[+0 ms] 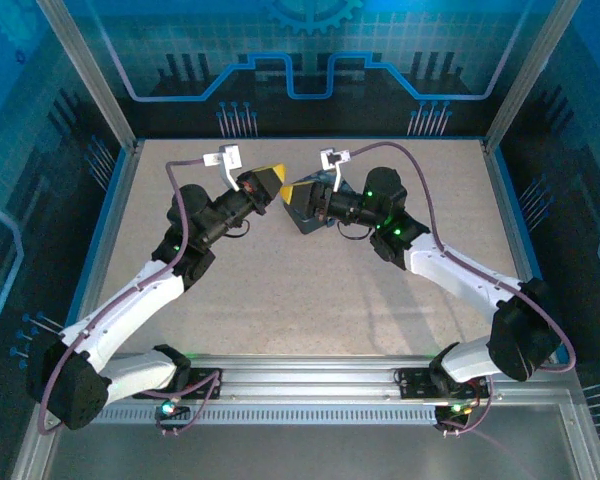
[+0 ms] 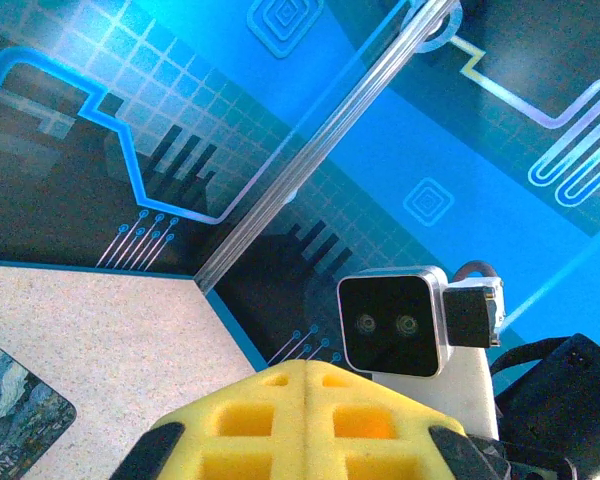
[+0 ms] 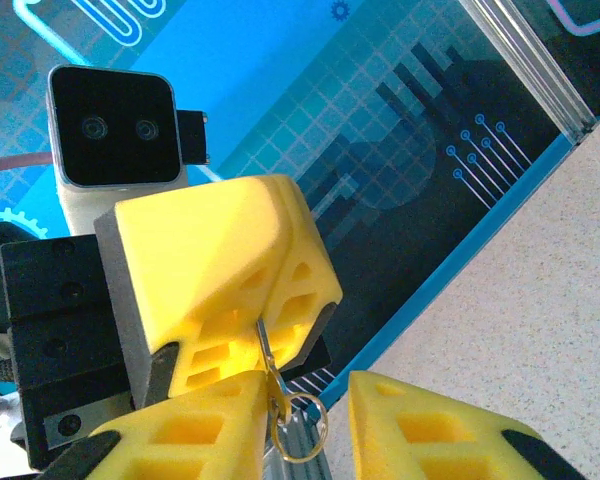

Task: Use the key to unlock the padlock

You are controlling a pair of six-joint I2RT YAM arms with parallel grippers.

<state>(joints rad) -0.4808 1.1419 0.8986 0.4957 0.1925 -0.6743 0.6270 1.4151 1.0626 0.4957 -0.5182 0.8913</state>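
My left gripper is raised above the table with its yellow pads pressed together. In the right wrist view the slim metal key sticks out of the left gripper, pinched by one end. A small wire ring dangles from its free end. My right gripper faces it, open, and the key's free end and ring hang in its gap, close to its left pad. The padlock is hidden.
A dark-blue starry-print tin lies on the speckled table under the right gripper, and its corner shows at the lower left of the left wrist view. Blue printed walls and aluminium posts enclose the table.
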